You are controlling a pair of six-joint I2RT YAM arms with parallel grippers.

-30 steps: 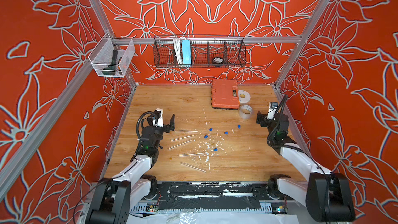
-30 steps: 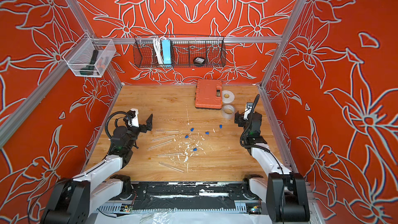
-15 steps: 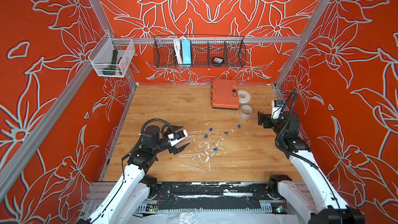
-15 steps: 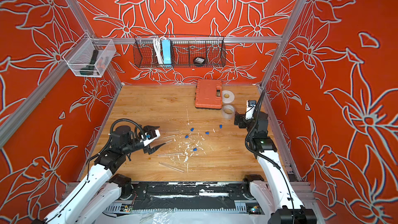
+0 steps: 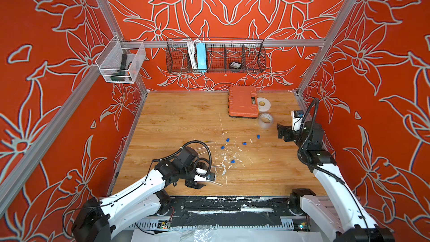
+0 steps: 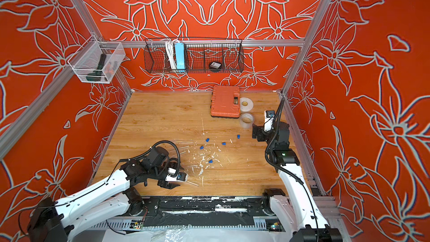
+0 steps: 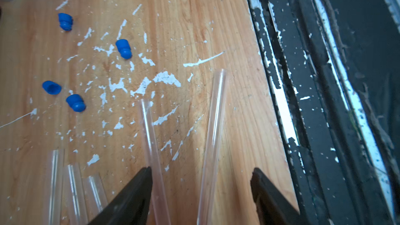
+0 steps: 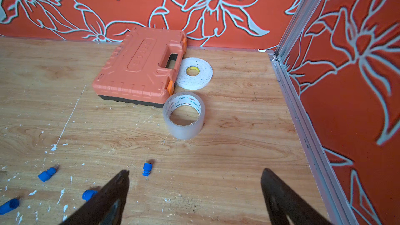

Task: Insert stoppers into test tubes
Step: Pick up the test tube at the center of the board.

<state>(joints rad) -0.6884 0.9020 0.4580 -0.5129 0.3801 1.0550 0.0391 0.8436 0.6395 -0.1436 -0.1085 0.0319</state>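
Note:
Several clear test tubes lie on the wooden table near its front edge. In the left wrist view one tube (image 7: 214,126) lies between my left gripper's (image 7: 201,169) open jaws, and a second tube (image 7: 151,137) runs along the inside of one finger (image 7: 138,189). More tube ends (image 7: 73,187) lie beside them. In both top views the left gripper (image 5: 197,183) (image 6: 171,183) is low over these tubes. Blue stoppers (image 7: 123,48) (image 5: 222,147) (image 6: 210,161) lie loose among white paint flecks. My right gripper (image 8: 194,172) (image 5: 280,131) is open and holds nothing, with a stopper (image 8: 147,168) just ahead of one finger.
An orange tool case (image 5: 243,101) lies at the back right with a white tape roll (image 5: 264,104) and a clear tape roll (image 8: 184,115) beside it. A black rail (image 7: 324,104) borders the table's front edge, close to the left gripper. A wire basket (image 5: 215,55) hangs on the back wall.
My left arm has swung from the left side toward the front middle and come down over the tubes, its jaws narrowing a little. The right arm has shifted slightly toward the right wall.

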